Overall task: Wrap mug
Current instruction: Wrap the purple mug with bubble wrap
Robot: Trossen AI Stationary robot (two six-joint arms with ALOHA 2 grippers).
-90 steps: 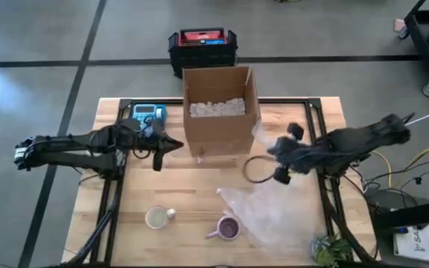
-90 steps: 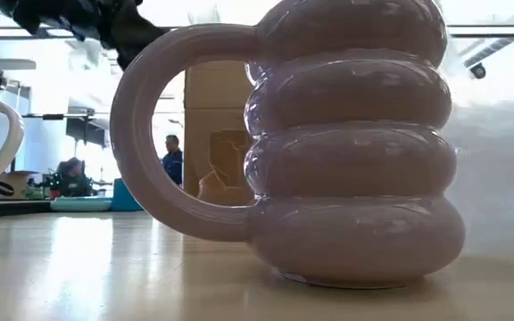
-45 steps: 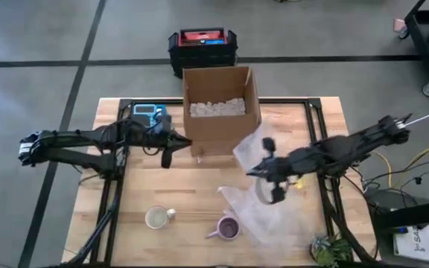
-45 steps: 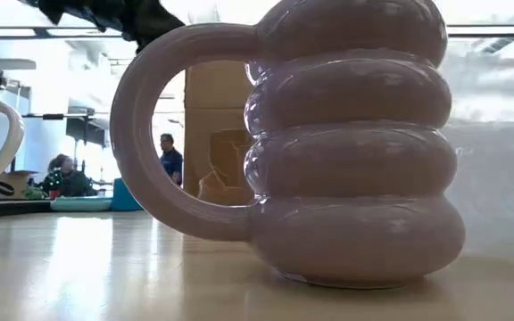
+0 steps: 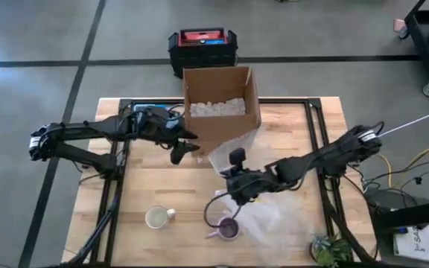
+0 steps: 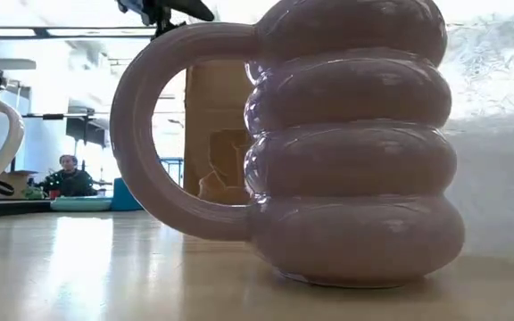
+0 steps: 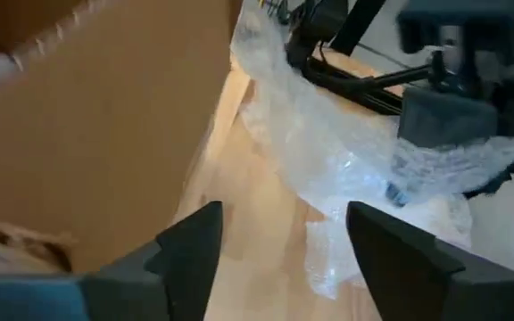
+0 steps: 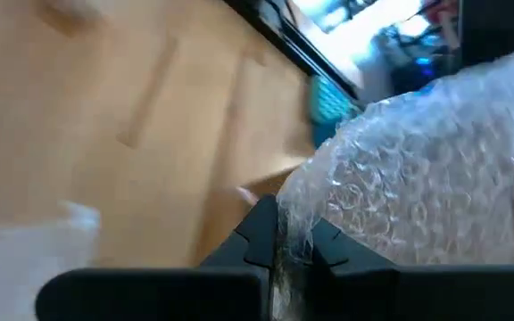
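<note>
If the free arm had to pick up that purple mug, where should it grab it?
Probably by the purple mug's handle: a wide open loop sticking out sideways, easy for two fingers to close across. Come from above on the mug's left, since the bubble wrap held by the right gripper crowds the other side. The left gripper is open.

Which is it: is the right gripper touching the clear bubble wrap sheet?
Touching. In the right wrist view the right gripper has its fingers closed on an edge of the clear bubble wrap sheet, which bunches straight out from between them.
</note>
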